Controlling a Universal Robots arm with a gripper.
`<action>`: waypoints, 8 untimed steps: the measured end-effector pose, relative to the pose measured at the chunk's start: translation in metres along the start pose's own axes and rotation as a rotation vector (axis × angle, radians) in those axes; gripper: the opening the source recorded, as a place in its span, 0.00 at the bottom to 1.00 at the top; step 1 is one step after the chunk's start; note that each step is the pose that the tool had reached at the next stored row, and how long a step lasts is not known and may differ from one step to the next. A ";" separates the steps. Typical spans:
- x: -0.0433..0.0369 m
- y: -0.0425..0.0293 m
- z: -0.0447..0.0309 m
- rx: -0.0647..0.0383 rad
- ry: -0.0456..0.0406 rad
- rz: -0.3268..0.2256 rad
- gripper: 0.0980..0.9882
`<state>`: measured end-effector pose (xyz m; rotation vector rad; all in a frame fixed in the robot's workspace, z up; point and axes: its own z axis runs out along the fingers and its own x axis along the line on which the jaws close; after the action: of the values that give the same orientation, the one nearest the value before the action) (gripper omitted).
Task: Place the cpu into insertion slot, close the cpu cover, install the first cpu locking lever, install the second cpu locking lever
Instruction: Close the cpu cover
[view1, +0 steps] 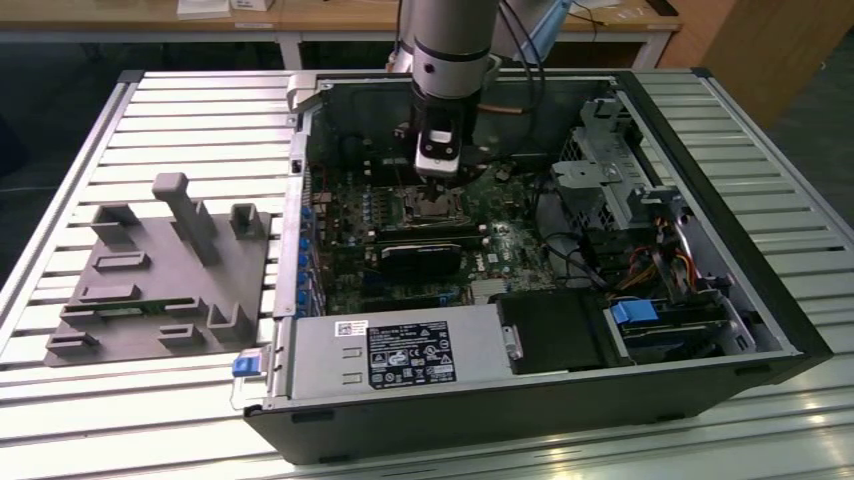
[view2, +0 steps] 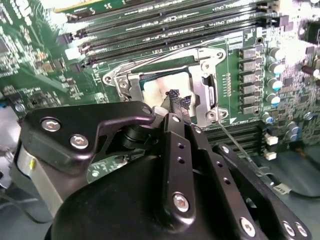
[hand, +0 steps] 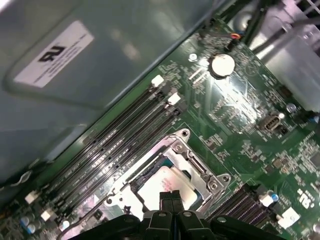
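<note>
Gripper (hand: 170, 199) fingers are pinched together, empty, tips low over the chip (hand: 165, 185) inside its closed cover (hand: 199, 169), likely to press there. One wire lever (view2: 239, 149) lies unlatched.

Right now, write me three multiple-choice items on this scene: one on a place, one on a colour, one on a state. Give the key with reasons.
1. The cpu lies:
A. clamped in the air
B. in the insertion slot
C. on the floor

2. The board around the slot is:
A. green
B. red
C. white

3. The cpu cover:
A. stands upright
B. is taken off
C. lies down over the cpu

Key:
1. B, because its metal top sits inside the slot in both wrist views.
2. A, because green board surrounds the slot on every side.
3. C, because the silver frame lies flat and the cpu shows through its cut-out.
</note>
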<state>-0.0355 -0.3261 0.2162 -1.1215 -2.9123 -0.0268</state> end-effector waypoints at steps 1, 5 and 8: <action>0.0000 0.0000 0.0000 -0.001 0.0012 -0.014 0.01; 0.0000 0.0000 0.0000 -0.010 0.0060 -0.051 0.01; 0.0000 -0.0001 0.0000 -0.021 -0.0058 -0.066 0.01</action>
<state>-0.0356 -0.3262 0.2161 -1.0298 -2.9599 -0.0554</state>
